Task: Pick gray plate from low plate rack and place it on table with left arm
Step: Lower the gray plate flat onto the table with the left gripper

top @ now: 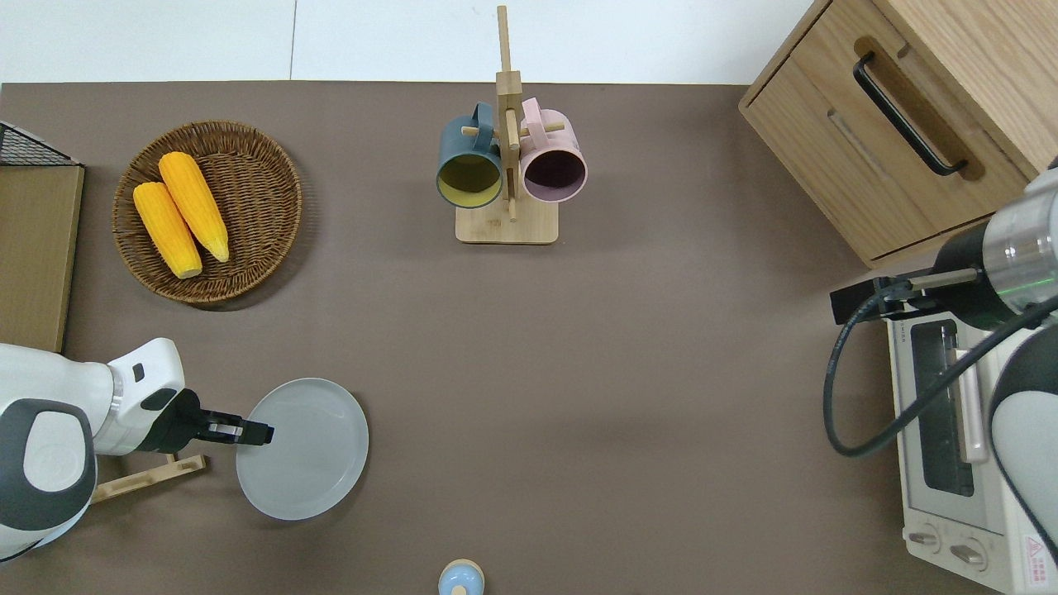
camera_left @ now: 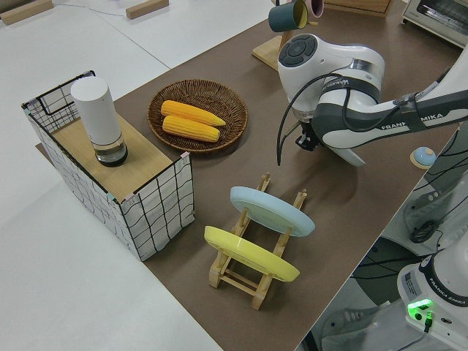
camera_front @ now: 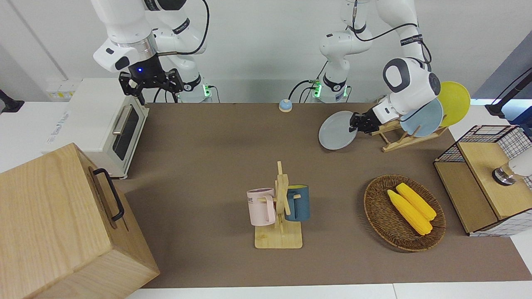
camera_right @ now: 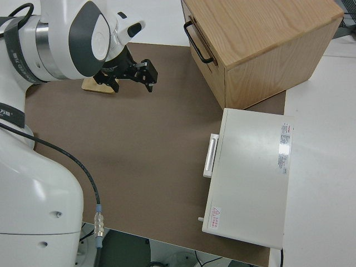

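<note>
1. The desk [top: 628,372] is carrying everything; the bare brown area beside the low plate rack [camera_front: 395,139], toward the middle of the desk, looks like the intended landing spot.
2. The left arm [camera_front: 409,81] is reaching low across the rack; the right arm is parked.
3. The rack is holding only the light-blue plate [camera_left: 272,210] and the yellow plate [camera_left: 248,254], so the pick appears done. Judged remaining: lower, release, withdraw.
4. The gray plate [top: 302,448] is sitting clear of the rack, just beside it, tilted with its low edge close to the desk. Whether that edge is touching cannot be told.
5. The left tool [top: 258,432] is pinching the plate's rim on the rack side, fingers pressed together on it. The right tool [camera_right: 142,74] is holding nothing, fingers spread.
</note>
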### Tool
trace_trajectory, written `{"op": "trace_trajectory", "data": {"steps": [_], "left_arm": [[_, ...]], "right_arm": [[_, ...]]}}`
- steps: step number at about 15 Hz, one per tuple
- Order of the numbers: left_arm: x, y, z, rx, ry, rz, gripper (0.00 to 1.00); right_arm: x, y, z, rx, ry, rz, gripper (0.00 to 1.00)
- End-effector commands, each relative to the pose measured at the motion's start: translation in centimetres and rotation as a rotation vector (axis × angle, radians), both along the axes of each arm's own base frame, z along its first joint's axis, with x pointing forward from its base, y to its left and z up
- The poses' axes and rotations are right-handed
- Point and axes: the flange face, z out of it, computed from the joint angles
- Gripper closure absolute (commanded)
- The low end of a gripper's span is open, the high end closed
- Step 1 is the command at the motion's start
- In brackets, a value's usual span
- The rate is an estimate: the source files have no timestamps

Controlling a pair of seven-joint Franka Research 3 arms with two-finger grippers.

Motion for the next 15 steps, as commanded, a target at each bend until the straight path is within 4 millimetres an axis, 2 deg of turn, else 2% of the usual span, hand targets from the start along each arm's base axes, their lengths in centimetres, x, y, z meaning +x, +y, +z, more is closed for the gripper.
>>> {"op": "trace_trajectory", "data": {"steps": [1, 2, 4, 5, 10, 12, 15], "left_arm": [[0.1, -2.0, -1.5, 0.019, -0.022, -0.024, 0.92], [0.2, -2.1, -1.4, 0.020, -0.024, -0.027, 0.77], [0.3, -2.5, -1.1, 0.022, -0.031, -0.034, 0.35], [0.4, -2.8, -1.0, 0.024, -0.036, -0.040, 0.00], [1.1, -2.6, 0.2, 0.045, -0.049, -0.012, 0.00], [2.0, -3.5, 2.3, 0.110, -0.047, 0.012, 0.00], [2.8, -3.8, 7.2, 0.199, -0.063, 0.043, 0.00]], "right_arm": [[-0.2, -0.1, 0.4, -0.003, 0.002, -0.014, 0.017], [-0.2, -0.1, 0.5, -0.002, 0.001, -0.014, 0.017], [-0.2, -0.2, 0.4, -0.003, 0.002, -0.016, 0.017], [-0.2, -0.1, 0.4, -0.003, 0.002, -0.014, 0.017], [-0.2, -0.1, 0.4, -0.003, 0.002, -0.014, 0.017], [-0.2, -0.2, 0.4, -0.002, 0.002, -0.016, 0.017], [-0.2, -0.1, 0.4, -0.002, 0.004, -0.014, 0.017]]}}
